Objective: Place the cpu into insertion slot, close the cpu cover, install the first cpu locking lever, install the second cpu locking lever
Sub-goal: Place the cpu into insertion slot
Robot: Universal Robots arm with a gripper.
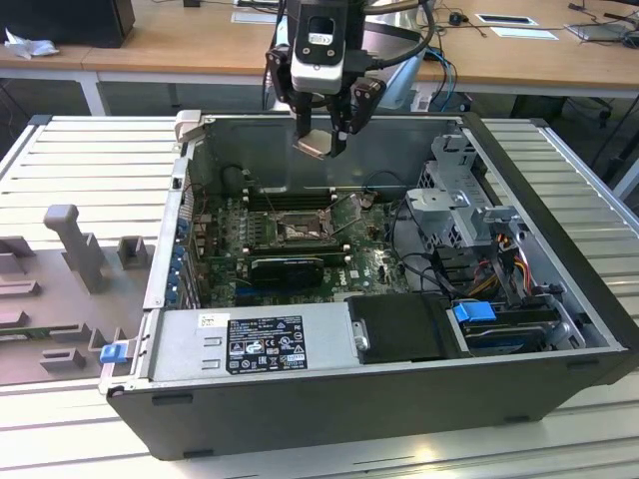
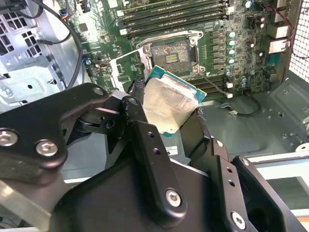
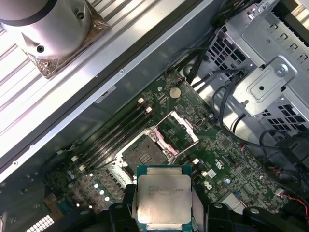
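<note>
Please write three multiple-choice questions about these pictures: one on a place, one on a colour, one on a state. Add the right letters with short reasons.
1. Where is the chip?
A. Seated in the socket.
B. Held by the tool above the open computer case.
C. Lying on the circuit board beside the socket.

2. What colour is the circuit board?
A. Green.
B. Red.
C. Blue.

3. How is the socket cover?
A. Shut over the socket.
B. Held by the tool.
C. Swung open.

Answers:
1 B, both wrist views show the chip clamped in the tool, above the circuit board.
2 A, the circuit board is green around the socket.
3 C, the socket cover stands tilted up beside the bare socket.
</note>
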